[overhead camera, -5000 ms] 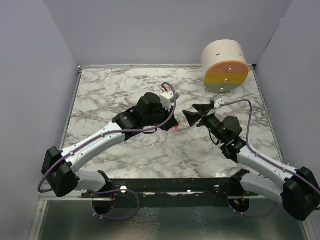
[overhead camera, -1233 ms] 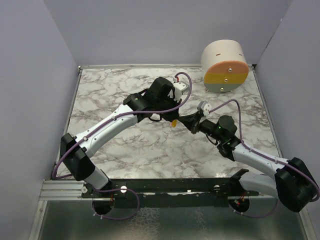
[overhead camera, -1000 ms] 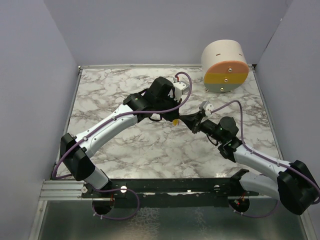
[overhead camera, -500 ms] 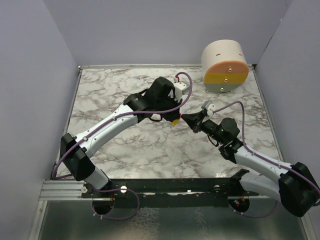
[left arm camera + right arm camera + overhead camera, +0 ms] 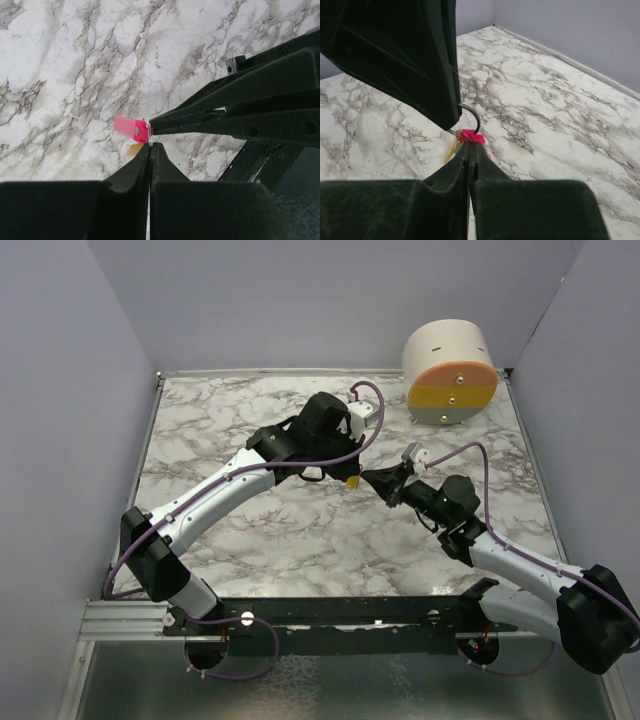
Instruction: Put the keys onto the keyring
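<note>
My left gripper (image 5: 347, 473) is shut on the thin metal keyring (image 5: 470, 117), which shows as a dark loop at its fingertip in the right wrist view. The pink key (image 5: 472, 136) sits against the ring, with my right gripper (image 5: 470, 145) shut on it. In the left wrist view the pink key (image 5: 130, 127) sticks out left of the two meeting tips, and my left gripper (image 5: 150, 145) pinches the ring wire. The yellow key (image 5: 453, 148) hangs just below the ring; it is also in the top view as the yellow key (image 5: 352, 481). My right gripper (image 5: 369, 478) meets the left above the table's middle.
A big cream, orange, yellow and grey cylinder (image 5: 451, 373) lies at the back right of the marble table (image 5: 200, 440). Grey walls enclose the table on three sides. The right arm's fingers (image 5: 240, 112) cross the left wrist view.
The right gripper has shifted slightly toward the left gripper's tip and a little down. The left arm has moved a little to the right and toward the back with the ring.
</note>
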Robot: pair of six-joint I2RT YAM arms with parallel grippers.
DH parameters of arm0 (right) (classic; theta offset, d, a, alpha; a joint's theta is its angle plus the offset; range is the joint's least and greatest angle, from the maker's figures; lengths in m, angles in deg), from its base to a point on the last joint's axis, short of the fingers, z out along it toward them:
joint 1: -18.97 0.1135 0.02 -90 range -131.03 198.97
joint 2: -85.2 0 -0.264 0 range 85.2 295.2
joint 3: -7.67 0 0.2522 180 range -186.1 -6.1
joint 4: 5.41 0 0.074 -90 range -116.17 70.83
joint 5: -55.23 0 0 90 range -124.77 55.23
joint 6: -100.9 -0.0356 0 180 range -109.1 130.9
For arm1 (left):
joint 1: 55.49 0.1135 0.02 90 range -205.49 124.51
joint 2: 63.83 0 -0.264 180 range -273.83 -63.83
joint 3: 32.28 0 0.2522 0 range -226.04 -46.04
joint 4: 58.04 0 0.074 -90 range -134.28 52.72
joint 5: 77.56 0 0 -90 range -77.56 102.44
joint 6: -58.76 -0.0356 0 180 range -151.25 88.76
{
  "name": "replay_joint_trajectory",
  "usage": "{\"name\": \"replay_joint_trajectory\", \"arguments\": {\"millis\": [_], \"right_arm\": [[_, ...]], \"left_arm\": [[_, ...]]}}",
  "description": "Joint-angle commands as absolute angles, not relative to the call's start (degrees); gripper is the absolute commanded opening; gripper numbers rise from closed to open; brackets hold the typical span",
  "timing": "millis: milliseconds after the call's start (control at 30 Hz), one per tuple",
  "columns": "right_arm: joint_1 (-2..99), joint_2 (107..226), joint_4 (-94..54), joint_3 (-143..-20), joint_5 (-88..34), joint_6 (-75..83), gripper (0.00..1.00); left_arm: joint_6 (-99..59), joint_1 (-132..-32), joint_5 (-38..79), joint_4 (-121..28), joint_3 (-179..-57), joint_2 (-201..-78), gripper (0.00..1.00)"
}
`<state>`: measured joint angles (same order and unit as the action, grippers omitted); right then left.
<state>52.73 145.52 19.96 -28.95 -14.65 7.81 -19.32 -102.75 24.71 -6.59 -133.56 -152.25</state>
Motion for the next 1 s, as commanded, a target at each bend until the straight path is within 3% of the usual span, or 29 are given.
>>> {"name": "replay_joint_trajectory", "arguments": {"millis": [0, 100, 267, 533, 967], "right_arm": [[52.63, 145.41, 22.05, -29.45, -10.33, 8.95, 0.01], [52.63, 145.37, 22.03, -29.53, -7.74, 9.4, 0.02], [52.63, 144.34, 22.27, -29.07, -8.87, 9.08, 0.22], [52.63, 144.33, 19.58, -29.37, -17.87, 9.49, 0.41], [52.63, 145.26, 20.52, -29.32, -17.81, 9.5, 0.41]], "left_arm": [[-18.68, -103.21, 20.56, -7.48, -136.4, -152.87, 0.0], [-18.83, -103.08, 20.08, -7.63, -137.02, -153.7, 0.0], [-19.26, -102.97, 17.36, -7.58, -137.6, -154.2, 0.0], [-21.05, -102.27, 19.2, -7.79, -137.97, -152.84, 0.0], [-20.96, -102.16, 22.27, -9.48, -136.31, -149.77, 0.0]]}}
